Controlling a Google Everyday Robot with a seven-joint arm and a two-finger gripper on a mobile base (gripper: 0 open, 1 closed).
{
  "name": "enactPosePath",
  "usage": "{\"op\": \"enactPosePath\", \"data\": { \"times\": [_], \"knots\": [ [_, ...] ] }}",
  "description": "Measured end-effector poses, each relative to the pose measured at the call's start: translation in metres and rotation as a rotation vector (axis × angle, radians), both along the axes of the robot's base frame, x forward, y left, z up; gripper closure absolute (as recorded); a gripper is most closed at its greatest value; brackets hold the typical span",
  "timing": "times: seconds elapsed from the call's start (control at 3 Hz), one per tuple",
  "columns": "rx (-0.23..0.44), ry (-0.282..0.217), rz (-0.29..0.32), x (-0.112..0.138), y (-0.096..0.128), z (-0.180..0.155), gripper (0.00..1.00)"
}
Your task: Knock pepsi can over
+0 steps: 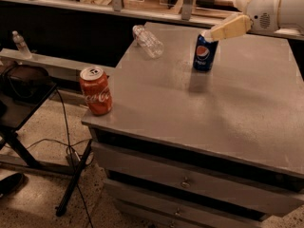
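Note:
The pepsi can (205,54) is dark blue with a round red-white-blue logo. It stands on the grey cabinet top (228,103) toward the back middle, upright. My gripper (213,33) reaches in from the upper right on a white arm. Its cream-coloured tip rests at the can's top rim on the right side.
A red Coca-Cola can (96,90) stands upright at the front left corner of the cabinet top. A clear plastic bottle (147,41) lies on its side at the back left. A dark stand (23,94) and cables are on the floor to the left.

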State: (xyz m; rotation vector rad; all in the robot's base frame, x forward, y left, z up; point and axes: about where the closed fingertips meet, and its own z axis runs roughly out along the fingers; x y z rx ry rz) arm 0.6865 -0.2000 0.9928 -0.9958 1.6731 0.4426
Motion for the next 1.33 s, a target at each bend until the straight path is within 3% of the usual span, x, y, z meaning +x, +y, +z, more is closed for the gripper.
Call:
{"op": "enactPosePath", "data": {
  "times": [0.67,1.0,1.33],
  "knots": [
    [0.163,-0.029,-0.009,0.015,-0.008,-0.036,0.00],
    [0.213,-0.046,-0.014,0.019,-0.009,-0.057,0.00],
    [0.222,-0.037,-0.013,0.019,-0.010,-0.071,0.00]
  ]
}}
